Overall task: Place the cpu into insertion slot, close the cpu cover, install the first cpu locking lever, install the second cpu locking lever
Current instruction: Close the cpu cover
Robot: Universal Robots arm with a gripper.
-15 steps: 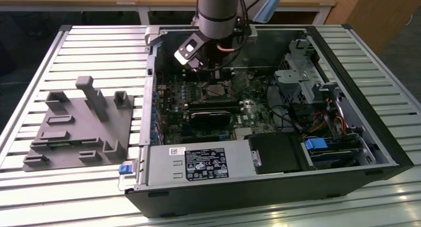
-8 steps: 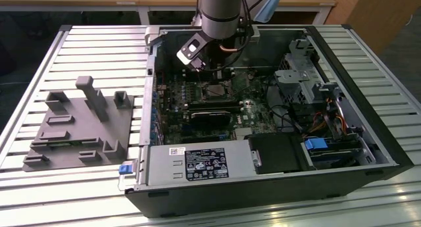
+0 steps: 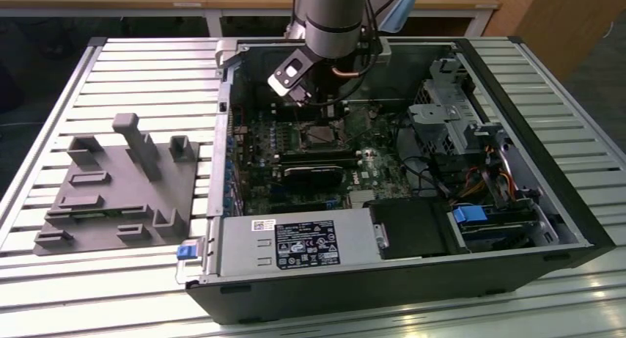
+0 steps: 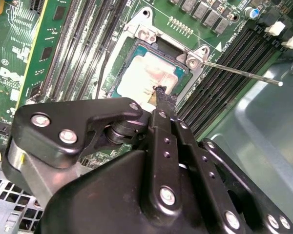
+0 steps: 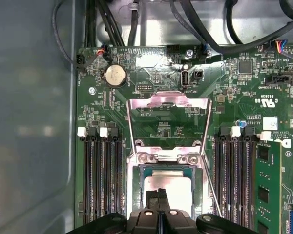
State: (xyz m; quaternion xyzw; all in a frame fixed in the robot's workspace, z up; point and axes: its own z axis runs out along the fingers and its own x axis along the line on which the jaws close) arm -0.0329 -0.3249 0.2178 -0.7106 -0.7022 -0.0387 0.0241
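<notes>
**A:** Item one, the cpu. Location?

**B:** The cpu [image 5: 179, 185] lay flat in its socket on the motherboard [image 5: 234, 90]. In the exterior view that was toward ten o'clock from the middle of the computer case [image 3: 533, 125]. It looked seated square, by my judgement.

**A:** Item two, the hand?

**B:** The hand [image 5: 158, 192] was narrow, its fingers pressed together with nothing between them. The tips sat at the cpu's near edge, on it or just above, I could not tell. Closed like that, they likely served to nudge or press, not to grip.

**A:** Item three, the cpu cover?

**B:** The cpu cover [image 5: 168, 102] was swung fully open and lay back over the board past its hinge, leaving the socket reachable. It was not yet closed.

**A:** Levers?

**B:** One locking lever [image 4: 239, 73], a thin rod, stood unlatched and angled off a socket corner, which freed the cover.

**A:** Sundries?

**B:** The case lay open side up on the slatted table [image 3: 127, 67], letting the arm [image 3: 333, 15] enter from twelve o'clock. A grey fixture [image 3: 117, 184] sat at nine o'clock of the case.
</notes>
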